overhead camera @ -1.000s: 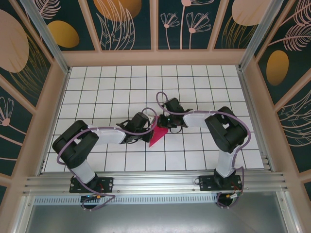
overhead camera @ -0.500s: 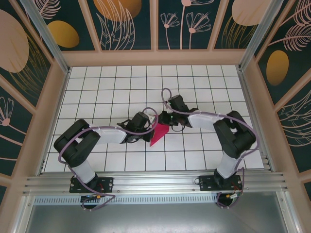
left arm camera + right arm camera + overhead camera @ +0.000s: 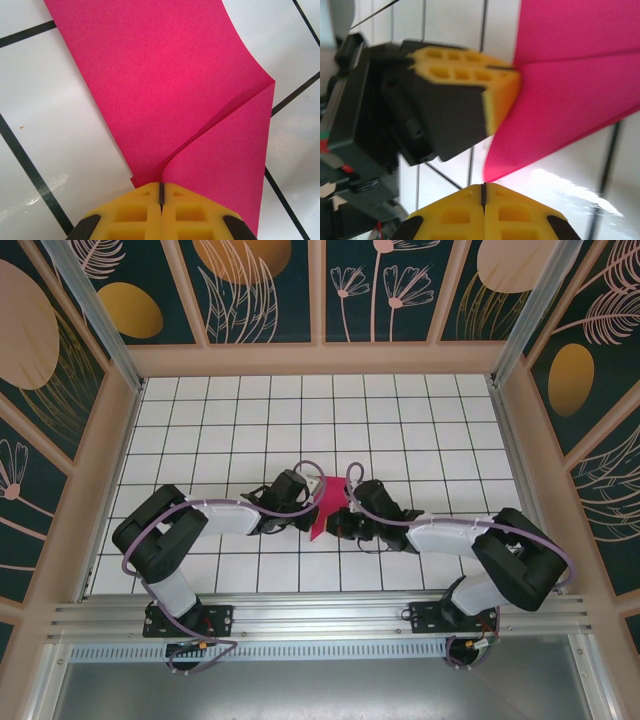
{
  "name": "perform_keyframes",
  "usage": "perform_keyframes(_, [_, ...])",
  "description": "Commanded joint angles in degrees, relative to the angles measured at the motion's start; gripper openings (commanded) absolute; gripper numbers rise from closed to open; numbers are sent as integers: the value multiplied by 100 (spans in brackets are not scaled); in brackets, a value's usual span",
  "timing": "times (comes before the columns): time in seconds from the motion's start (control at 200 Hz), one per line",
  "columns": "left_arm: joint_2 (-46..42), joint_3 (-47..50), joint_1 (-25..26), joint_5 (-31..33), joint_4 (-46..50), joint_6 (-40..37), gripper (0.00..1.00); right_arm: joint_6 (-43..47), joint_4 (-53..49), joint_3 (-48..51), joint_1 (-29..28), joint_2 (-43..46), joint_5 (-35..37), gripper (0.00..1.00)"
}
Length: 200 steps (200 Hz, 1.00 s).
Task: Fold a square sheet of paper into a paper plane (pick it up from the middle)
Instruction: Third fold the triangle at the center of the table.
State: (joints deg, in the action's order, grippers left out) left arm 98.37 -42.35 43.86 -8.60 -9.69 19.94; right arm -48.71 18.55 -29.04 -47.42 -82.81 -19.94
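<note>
The square sheet of paper (image 3: 325, 504) is magenta-pink, folded into a narrow pointed shape, and lies at the table's middle between the two arms. In the left wrist view the paper (image 3: 165, 90) shows a diagonal flap, and its near fold runs into the slit of my left gripper (image 3: 161, 192), which is shut on it. My left gripper (image 3: 308, 508) sits at the paper's left edge. My right gripper (image 3: 338, 523) is low at the paper's near right side. Its tips (image 3: 483, 189) are shut, and the paper's (image 3: 570, 90) lower corner ends right at them. The left gripper's yellow fingers (image 3: 465, 75) lie close by.
The table (image 3: 200, 430) is white tile with dark grid lines. Patterned walls (image 3: 320, 290) close it in at the back and both sides. An aluminium rail (image 3: 320, 615) with both arm bases runs along the near edge.
My right arm swung from the paper's far right side round to its near right side and rose a little. Its jaws closed a little further. The left gripper and the paper stayed put.
</note>
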Motion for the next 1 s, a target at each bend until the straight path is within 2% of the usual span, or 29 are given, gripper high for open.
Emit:
perform_keyframes(0.0, [275,-27,-18,-32,205,-21,0,-517,1129,220,-130,-321,-153,4])
perform_keyframes(0.265, [281,-19,-22,-36,222,-25,0,-631,1678,188,-200,-815,-163,4])
perform_keyframes(0.666, [314,-37,-18,-45,222,-26,0,-621,1810,13,-200,-1541,-200,4])
perform_keyframes(0.861, [332,-29,-23,-45,222,-23,0,-511,1403,-76,-215,-1498,-115,5])
perform_keyframes(0.996, [315,-30,-17,-20,215,-16,0,-596,1567,74,-248,-1153,-129,5])
